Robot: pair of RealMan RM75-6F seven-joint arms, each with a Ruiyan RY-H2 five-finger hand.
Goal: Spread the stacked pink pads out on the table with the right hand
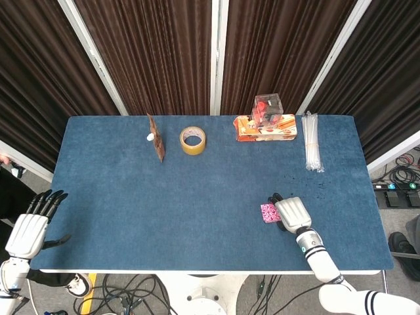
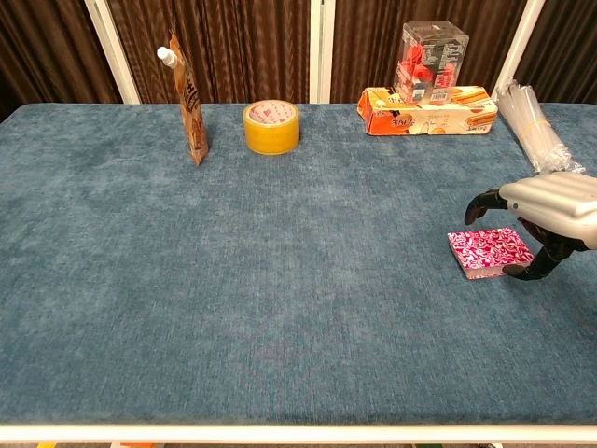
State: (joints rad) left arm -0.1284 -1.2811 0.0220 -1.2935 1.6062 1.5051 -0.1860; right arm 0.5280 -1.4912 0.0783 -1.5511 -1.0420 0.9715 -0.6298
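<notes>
Fingers [image 2: 483, 199] of the right hand [image 2: 550, 207] arched over the stacked pink pads [image 2: 489, 252], curled but holding nothing, the thumb tip low at the stack's near right edge; actual contact was unclear. That stack lay on the blue tabletop [image 2: 280, 271] toward its right front. At the tabletop's left front corner, the left hand [image 1: 27, 231] hovered, fingers straight and slightly apart.

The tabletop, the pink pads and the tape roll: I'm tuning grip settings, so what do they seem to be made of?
Tabletop: looks like blue fabric or short-pile felt, matte, with brushed streaks. Pink pads: apparently thin printed paper or card sheets in a stack, layered edges showing; hard to be sure. Tape roll: glossy yellowish-brown plastic packing tape, seemingly on a cardboard core. The right hand hovers over the pads.
</notes>
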